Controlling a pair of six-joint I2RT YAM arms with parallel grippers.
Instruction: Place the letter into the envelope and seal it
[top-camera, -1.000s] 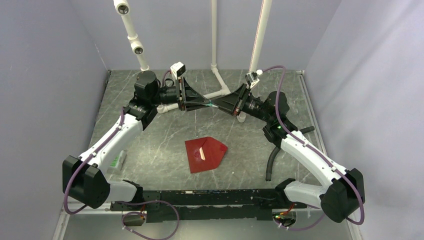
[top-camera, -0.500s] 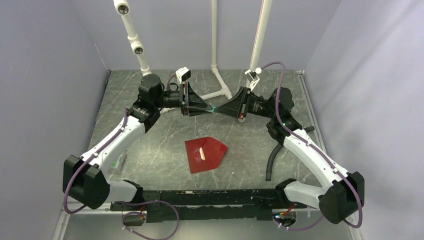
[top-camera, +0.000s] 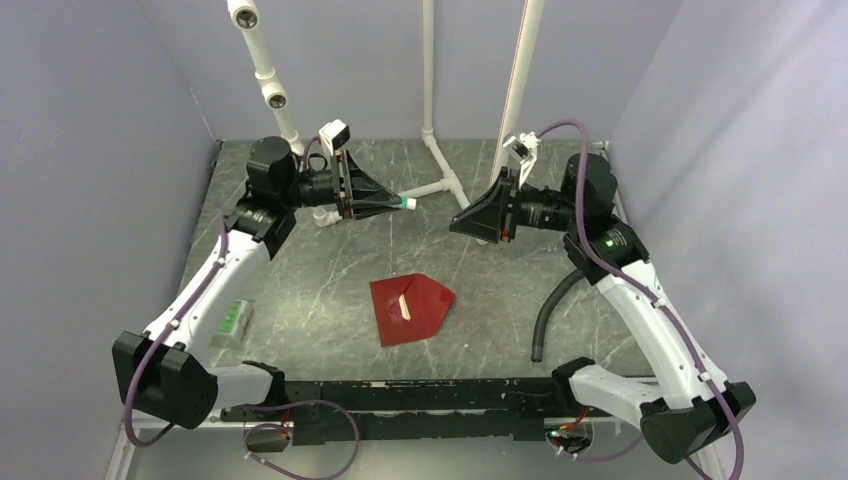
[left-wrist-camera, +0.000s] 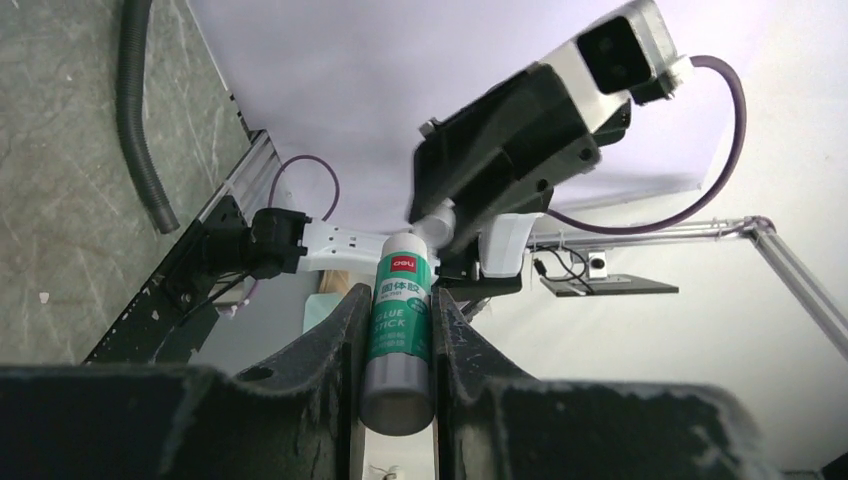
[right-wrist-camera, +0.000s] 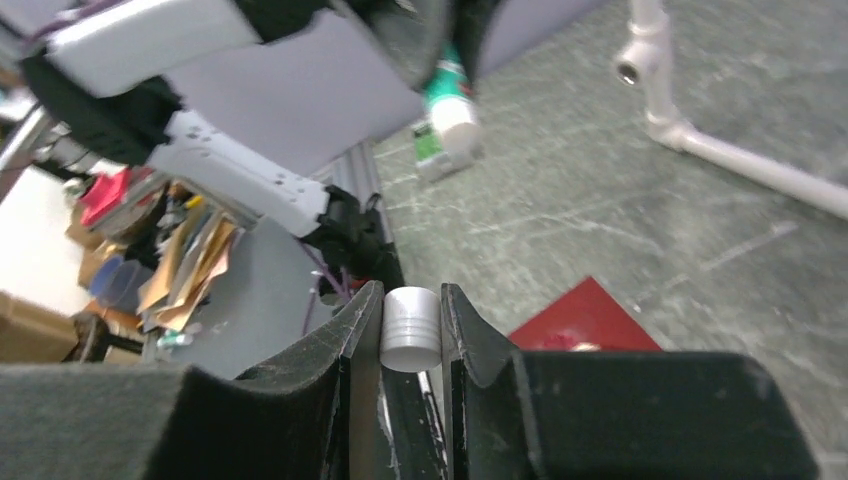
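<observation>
Top external: envelope (top-camera: 425, 306) tip rightward; left gripper (top-camera: 393, 203) grips glue stick (left-wrist-camera: 399, 340), right gripper (top-camera: 465, 222) cap (right-wrist-camera: 411, 330).

Glue stick (left-wrist-camera: 400, 330): green-white label, grey base, raised off table, approx horizontal. Cap (right-wrist-camera: 411, 328): pale grey, ribbed, also raised, well apart from stick. Black corrugated hose (top-camera: 548, 315): lies curved on table, R side. Green-white packet (top-camera: 232, 318): flat, nr L edge. White PVC pipes (top-camera: 428, 70): upright at back, w/ elbow joints low down. Tabletop (top-camera: 310, 270): grey, marbled. Walls (top-camera: 100, 120): pale lilac, three sides.
</observation>
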